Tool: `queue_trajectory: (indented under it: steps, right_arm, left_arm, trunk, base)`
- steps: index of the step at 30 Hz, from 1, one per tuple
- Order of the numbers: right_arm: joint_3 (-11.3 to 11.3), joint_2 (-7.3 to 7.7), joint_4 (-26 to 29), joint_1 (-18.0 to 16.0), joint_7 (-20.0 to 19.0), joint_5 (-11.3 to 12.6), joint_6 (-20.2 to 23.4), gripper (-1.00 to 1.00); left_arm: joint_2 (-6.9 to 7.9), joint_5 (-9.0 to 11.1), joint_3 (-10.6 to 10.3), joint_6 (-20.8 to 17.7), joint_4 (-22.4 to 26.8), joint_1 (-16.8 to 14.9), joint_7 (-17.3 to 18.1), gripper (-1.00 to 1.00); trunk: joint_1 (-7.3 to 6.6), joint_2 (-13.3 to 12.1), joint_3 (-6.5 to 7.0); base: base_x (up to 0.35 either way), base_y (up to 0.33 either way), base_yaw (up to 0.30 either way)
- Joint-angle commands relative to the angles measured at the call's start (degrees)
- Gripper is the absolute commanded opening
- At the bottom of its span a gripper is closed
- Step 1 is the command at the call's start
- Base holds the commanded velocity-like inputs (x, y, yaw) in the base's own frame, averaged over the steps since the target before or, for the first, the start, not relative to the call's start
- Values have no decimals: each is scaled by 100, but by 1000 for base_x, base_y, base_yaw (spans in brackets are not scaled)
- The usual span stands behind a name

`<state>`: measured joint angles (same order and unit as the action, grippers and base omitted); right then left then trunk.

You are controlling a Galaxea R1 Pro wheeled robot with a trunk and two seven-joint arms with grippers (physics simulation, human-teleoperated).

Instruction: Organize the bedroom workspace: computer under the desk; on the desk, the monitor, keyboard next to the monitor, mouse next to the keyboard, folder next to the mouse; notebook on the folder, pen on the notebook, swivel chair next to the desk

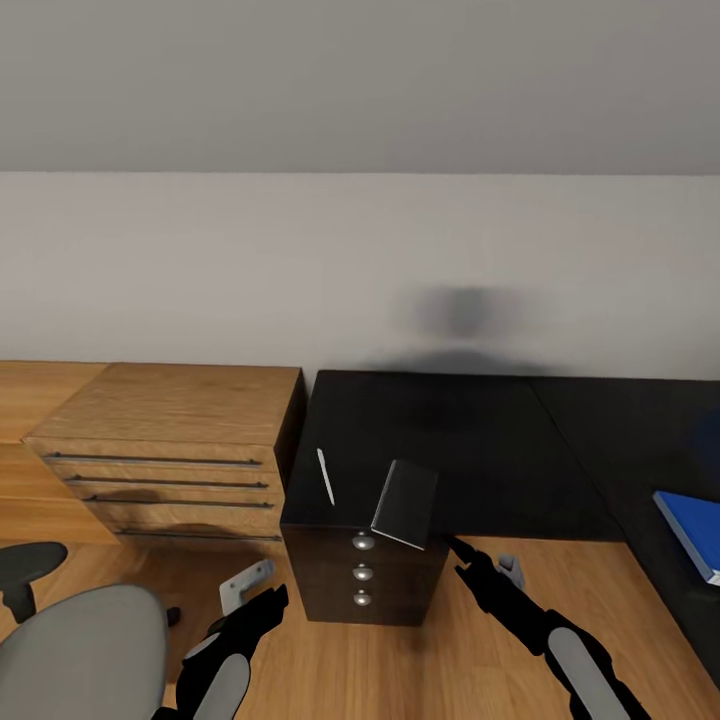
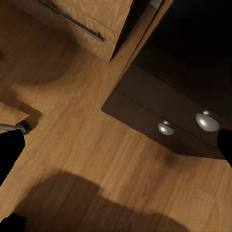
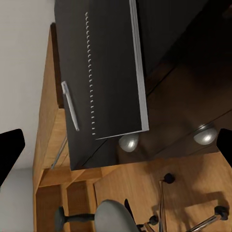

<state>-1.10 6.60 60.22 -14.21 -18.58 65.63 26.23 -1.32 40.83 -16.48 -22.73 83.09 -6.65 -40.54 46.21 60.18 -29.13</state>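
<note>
In the head view, the notebook (image 1: 405, 504) lies at the front edge of the desk (image 1: 480, 440), above the drawer unit (image 1: 362, 580), with one corner poking out past the edge toward the robot; its long axis runs roughly front to back, slightly slanted. The right gripper (image 1: 478, 568) hangs just in front of and below that overhanging corner, so the notebook lies up and slightly to the left of its fingertips, while the left gripper (image 1: 255, 600) sits lower, near the swivel chair (image 1: 75, 650), clearly farther off. The pen (image 1: 325, 476) lies just to the left of the notebook, roughly parallel to it, and the blue folder (image 1: 690, 530) rests on the desk's right wing, well apart from both. In the left wrist view, the left fingers (image 2: 9, 154) stand spread at the picture's edges with nothing between them, over the wooden floor (image 2: 82, 145) beside the drawer knobs (image 2: 208, 122). In the right wrist view, the right fingers (image 3: 10, 151) are likewise parted and empty, and the notebook (image 3: 113, 72) lies straight ahead between them with its long axis along the line of approach, the pen (image 3: 70, 105) beside it; whether the tips have reached the notebook's edge is hard to judge from here. The right arm is the likelier one to take the notebook.
</note>
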Motion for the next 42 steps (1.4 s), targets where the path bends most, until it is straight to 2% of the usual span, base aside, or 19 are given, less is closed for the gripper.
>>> queue_trajectory:
  steps: [1,11,17,18,20,23,25,29,33,36,38,42]
  right_arm:
    - [-9,-1,3,-3,6,40,13,100]
    - [-36,-16,61,-3,11,54,22,100]
    - [-24,-120,-80,-31,74,43,50,100]
    - [73,-118,-292,-131,112,95,64,100]
    - [266,-111,-1041,-574,193,224,174,100]
    - [378,-111,-2083,-1170,208,292,474,100]
    - [382,-120,-2499,-1337,183,295,583,100]
    - [361,-122,-2660,-1404,6,260,630,100]
    - [150,-122,-2673,-1415,-216,218,633,100]
    - [-328,-124,-2673,-1418,-505,178,617,100]
    - [-402,-124,-2673,-1418,-570,174,614,100]
    - [-469,-124,-2673,-1418,-636,162,605,100]
  left_arm:
    - [0,34,-4,-14,33,-4,-42,100]
    - [0,38,-137,-12,326,-3,-45,100]
    - [0,33,-144,-12,365,-3,-50,100]
    - [2,33,-143,-12,366,-3,-50,100]
    - [10,31,-139,-12,369,-2,-50,100]
    - [25,30,-141,-12,373,-3,-50,100]
    - [34,30,-144,-12,374,-3,-50,100]
    - [35,30,-145,-12,375,-2,-47,100]
    - [35,35,-145,-12,375,-3,-50,100]
    - [35,31,-145,-12,375,-3,-50,100]
    - [37,31,-145,-12,375,-3,-50,100]
    - [35,38,-160,-16,365,-3,-49,100]
  trunk:
    - [23,46,-24]
    - [243,447,-204]
    - [374,687,-311]
    - [396,727,-329]
    - [440,808,-365]
    - [506,928,-419]
    - [550,1008,-455]
    - [638,1169,-527]
    - [726,1329,-599]
    - [792,1449,-653]
    - [836,1529,-688]
    - [836,1529,-688]
  base:
    - [0,0,0]
    - [0,0,0]
    - [0,0,0]
    - [0,0,0]
    - [0,0,0]
    - [0,0,0]
    - [0,0,0]
    - [0,0,0]
    - [0,0,0]
    - [0,0,0]
    - [0,0,0]
    - [0,0,0]
